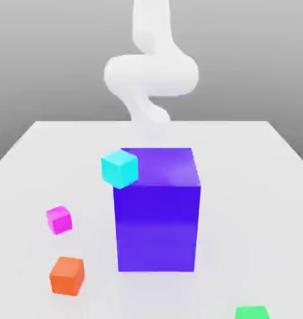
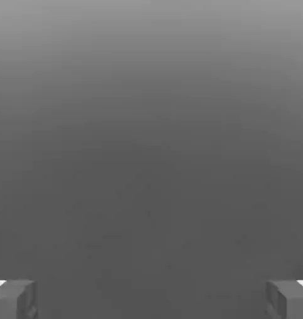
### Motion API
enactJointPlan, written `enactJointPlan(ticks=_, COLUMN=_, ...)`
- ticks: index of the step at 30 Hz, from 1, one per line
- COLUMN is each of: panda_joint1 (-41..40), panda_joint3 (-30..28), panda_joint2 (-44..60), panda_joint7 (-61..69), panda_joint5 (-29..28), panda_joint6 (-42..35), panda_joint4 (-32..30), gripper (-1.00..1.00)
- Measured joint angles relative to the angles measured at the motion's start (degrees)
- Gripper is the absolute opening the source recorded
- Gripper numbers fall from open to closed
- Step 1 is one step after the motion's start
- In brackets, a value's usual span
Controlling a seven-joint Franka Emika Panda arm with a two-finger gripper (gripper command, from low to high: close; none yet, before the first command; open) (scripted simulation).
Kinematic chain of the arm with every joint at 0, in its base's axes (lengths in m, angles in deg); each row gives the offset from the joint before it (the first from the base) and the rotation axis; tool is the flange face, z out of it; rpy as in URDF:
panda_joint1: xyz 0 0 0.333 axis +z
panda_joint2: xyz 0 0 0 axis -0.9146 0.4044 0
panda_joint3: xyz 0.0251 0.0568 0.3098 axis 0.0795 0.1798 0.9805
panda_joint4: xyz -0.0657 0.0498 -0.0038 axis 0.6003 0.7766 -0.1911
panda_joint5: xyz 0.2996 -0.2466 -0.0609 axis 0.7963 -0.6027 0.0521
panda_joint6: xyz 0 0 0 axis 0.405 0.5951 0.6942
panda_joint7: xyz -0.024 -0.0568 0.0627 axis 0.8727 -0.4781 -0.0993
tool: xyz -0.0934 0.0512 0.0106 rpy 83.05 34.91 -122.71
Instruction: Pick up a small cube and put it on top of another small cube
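The gripper (image 2: 151,302) hangs spread wide over bare grey; the small cube (image 1: 58,219) lies on the table (image 1: 29,162), apart from it.

A pale white table (image 1: 29,156) under soft even light, backed by a plain grey wall (image 1: 48,56)

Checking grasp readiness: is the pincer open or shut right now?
Open. In the hand view the pincer has its two grey fingertips standing far apart at opposite edges, with nothing held between them.
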Motion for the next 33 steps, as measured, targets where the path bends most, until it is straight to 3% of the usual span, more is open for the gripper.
enactJointPlan(ticks=16, panda_joint1=0.9, panda_joint3=-28.9, panda_joint2=24.5, panda_joint7=42.8, panda_joint5=-5.5, panda_joint6=19.4, panda_joint4=-20.9, gripper=0.0)
enactJointPlan(ticks=25, panda_joint1=-2.0, panda_joint3=-40.8, panda_joint2=37.4, panda_joint7=65.8, panda_joint5=-8.9, panda_joint6=30.1, panda_joint4=-32.4, gripper=0.0)
enactJointPlan(ticks=33, panda_joint1=-0.4, panda_joint3=-41.1, panda_joint2=42.9, panda_joint7=77.1, panda_joint5=2.7, panda_joint6=31.3, panda_joint4=-31.2, gripper=0.0)
